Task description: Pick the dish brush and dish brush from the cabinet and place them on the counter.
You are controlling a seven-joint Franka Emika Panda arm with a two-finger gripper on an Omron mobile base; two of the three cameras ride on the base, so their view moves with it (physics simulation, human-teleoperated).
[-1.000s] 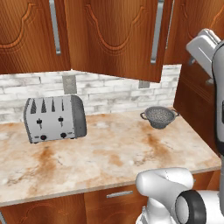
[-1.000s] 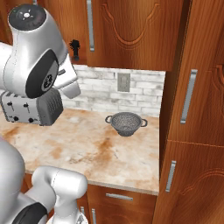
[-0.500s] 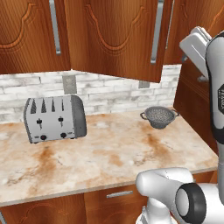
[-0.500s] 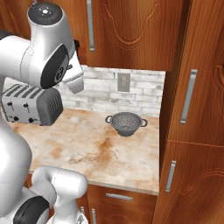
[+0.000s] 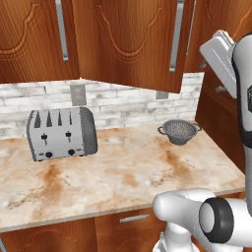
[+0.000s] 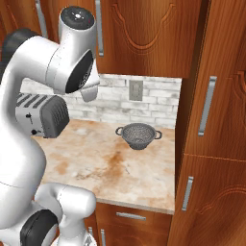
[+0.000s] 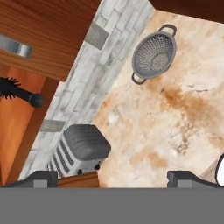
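One dish brush (image 7: 17,91) lies inside the open cabinet (image 7: 39,30), above the counter's (image 5: 123,182) back edge. The gripper (image 7: 111,177) hangs high over the counter with its jaws spread wide and empty. The toaster (image 5: 61,133) stands by the back left edge, the colander (image 5: 179,132) near the back right corner.

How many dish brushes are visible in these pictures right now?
1. One dish brush shows in the hand view, lying inside the open cabinet, at the left edge. A second one may be hidden deeper in the cabinet.
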